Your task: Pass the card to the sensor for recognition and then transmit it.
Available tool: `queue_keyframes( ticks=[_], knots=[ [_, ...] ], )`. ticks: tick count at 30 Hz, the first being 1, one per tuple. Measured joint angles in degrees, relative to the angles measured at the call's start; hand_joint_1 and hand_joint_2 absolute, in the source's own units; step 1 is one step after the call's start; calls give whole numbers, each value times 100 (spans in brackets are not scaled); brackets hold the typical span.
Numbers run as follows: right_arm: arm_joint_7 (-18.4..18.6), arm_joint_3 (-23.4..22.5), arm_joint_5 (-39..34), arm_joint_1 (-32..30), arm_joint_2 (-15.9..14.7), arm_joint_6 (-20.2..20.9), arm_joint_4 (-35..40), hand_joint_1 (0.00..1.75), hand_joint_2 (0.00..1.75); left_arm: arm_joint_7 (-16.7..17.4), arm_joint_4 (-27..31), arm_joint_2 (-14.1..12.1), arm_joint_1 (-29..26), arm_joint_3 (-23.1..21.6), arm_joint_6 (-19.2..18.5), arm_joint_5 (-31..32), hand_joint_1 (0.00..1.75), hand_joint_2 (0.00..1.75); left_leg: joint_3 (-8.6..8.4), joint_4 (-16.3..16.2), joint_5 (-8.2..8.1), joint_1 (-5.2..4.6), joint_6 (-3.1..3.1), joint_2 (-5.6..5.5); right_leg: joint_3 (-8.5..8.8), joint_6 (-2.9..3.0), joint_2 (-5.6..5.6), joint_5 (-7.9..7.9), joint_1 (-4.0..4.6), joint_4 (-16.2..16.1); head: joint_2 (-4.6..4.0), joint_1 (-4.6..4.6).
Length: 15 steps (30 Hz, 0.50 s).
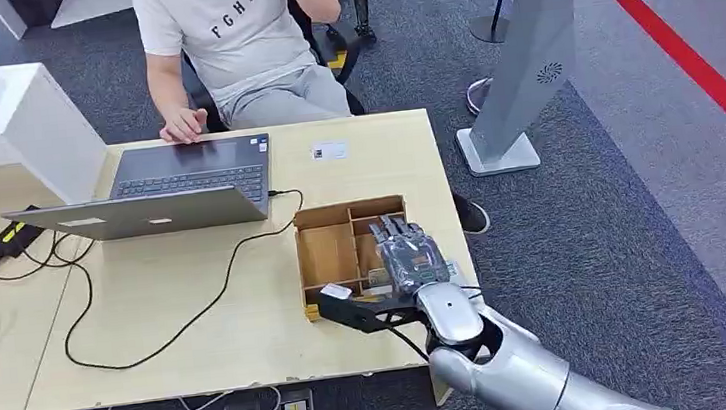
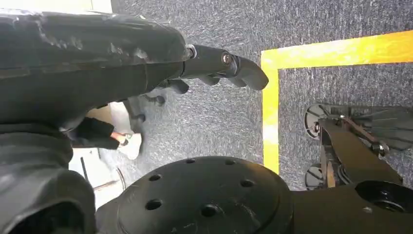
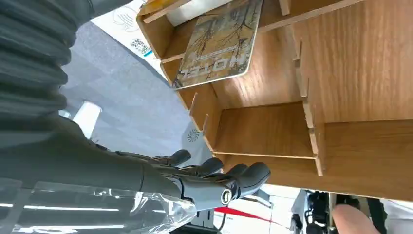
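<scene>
A card printed "HOTEL" (image 3: 219,44) leans in one compartment of the wooden divided box (image 1: 329,253), which stands at the table's right end. My right hand (image 1: 409,259) hovers flat over the box's right compartments, fingers (image 3: 234,178) stretched out and holding nothing. In the right wrist view the hand (image 3: 146,180) is apart from the card, with a compartment between them. A grey kiosk stand (image 1: 526,59) rises from the floor to the right of the table. My left hand (image 2: 97,63) hangs over the carpet, its fingers (image 2: 229,68) loosely extended and holding nothing.
A person (image 1: 232,37) sits behind the table, one hand beside an open laptop (image 1: 186,182). A small white card (image 1: 329,150) lies near the table's far edge. Black cables (image 1: 150,326) trail across the left half. Yellow tape (image 2: 270,122) marks the floor.
</scene>
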<state>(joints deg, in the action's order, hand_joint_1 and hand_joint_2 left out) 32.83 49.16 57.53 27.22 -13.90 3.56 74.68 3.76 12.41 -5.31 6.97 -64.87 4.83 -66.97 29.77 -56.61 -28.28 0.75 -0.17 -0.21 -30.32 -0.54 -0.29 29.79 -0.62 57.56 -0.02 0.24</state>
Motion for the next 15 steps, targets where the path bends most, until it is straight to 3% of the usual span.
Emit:
queue_keyframes(
  ticks=[15],
  knots=[
    [9,-55,-42,14,-33,15,-70,0,175,2,0,0,0,0,13,15,0,0,0,0,0,0,0,0,0,0,0,0,0,0,0,2]
  ],
)
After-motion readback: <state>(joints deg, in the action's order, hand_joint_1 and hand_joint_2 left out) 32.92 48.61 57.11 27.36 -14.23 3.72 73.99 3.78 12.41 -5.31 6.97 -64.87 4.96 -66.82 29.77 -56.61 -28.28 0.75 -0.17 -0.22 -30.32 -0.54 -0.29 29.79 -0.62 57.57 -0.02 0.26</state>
